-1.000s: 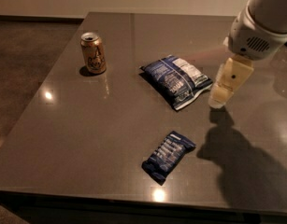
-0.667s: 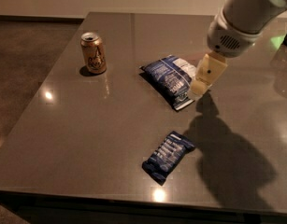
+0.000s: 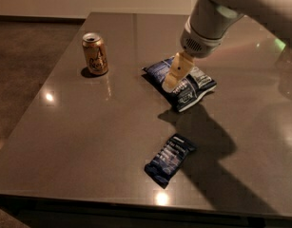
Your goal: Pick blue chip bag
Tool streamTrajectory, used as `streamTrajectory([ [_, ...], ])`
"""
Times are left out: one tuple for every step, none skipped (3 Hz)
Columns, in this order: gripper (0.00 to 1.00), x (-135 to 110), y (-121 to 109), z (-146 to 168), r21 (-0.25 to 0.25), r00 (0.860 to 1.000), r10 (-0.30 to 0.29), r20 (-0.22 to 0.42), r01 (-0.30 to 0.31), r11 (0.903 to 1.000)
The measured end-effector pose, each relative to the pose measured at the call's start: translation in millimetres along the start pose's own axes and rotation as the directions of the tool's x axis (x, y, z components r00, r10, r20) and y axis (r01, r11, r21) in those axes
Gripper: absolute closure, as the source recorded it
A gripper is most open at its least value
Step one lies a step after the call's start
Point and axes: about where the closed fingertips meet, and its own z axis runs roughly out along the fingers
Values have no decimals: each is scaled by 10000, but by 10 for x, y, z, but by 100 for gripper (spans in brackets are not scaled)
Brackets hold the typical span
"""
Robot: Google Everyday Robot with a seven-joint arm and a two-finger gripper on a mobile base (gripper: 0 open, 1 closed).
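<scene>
The blue chip bag (image 3: 186,87) is puffy, dark blue with a white panel, and lies on the grey table (image 3: 88,127) right of centre. My gripper (image 3: 173,82) hangs from the white arm at the upper right and is above the table at the bag's near side, its cream fingers (image 3: 176,72) pointing down. The gripper hides part of the bag's white panel. The tips do not touch the bag.
An orange-brown soda can (image 3: 95,54) stands upright at the back left of the table. A smaller flat dark blue bar wrapper (image 3: 170,159) lies near the front edge. The arm's shadow falls across the table's right front.
The arm and gripper have swung left from beside the bag's right end to above the table at its near side. The bag, can and wrapper have not moved.
</scene>
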Motion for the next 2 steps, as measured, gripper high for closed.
streamTrajectory([
  [0, -92, -24, 233, -16, 9986, 430, -306, -431, 9991],
  [0, -90, -36, 483, -117, 9935, 762, -844, -774, 9969],
])
